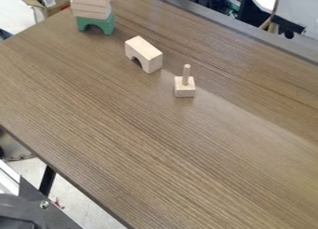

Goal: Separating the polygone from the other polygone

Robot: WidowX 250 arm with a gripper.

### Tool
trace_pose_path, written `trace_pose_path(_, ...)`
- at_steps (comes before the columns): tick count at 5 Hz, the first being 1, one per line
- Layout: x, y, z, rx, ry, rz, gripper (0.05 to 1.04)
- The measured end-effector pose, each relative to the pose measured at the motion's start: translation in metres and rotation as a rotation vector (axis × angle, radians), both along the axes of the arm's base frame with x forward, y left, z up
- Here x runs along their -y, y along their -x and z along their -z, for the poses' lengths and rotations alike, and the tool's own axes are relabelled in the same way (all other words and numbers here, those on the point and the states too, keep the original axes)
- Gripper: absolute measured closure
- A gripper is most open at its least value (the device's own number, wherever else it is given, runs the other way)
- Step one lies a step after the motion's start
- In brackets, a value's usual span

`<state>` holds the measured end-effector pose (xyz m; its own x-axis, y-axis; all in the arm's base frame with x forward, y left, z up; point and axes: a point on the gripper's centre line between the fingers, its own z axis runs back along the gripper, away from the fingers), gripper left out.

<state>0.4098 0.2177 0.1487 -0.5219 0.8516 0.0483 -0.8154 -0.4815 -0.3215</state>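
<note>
Arch (144, 48), pale: upper middle of table (155, 139), on its feet, likely for steadiness; near peg block (184, 90), untouching, the gap presumably serving separation. Green arch (107, 24): bears pale blocks (91, 3). Jaws: opening and hold cannot be told. Pale arch's long axis: upper left to lower right; opening faces lower left.

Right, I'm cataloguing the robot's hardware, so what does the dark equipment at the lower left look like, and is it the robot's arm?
A dark grey, angular plate with a round, silvery screw head, beside a pale, straight-edged metal strip. I cannot tell whether it belongs to the arm.
</note>
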Motion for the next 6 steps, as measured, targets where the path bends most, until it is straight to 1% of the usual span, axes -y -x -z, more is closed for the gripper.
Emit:
trace_pose_path(1, -0.024, 0.005, 0.002, -0.032, -0.009, -0.061, 0.083)
trace_pose_path(2, -0.039, 0.014, -0.002, -0.063, 0.002, -0.114, 0.083)
trace_pose_path(3, -0.043, 0.020, -0.008, -0.107, 0.028, -0.153, 0.083)
trace_pose_path(4, -0.044, 0.032, -0.011, -0.154, 0.060, -0.188, 0.083)
trace_pose_path(5, -0.040, 0.039, 0.011, -0.213, 0.082, -0.176, 0.083)
trace_pose_path(6, -0.036, 0.051, 0.013, -0.227, 0.072, -0.152, 0.083)
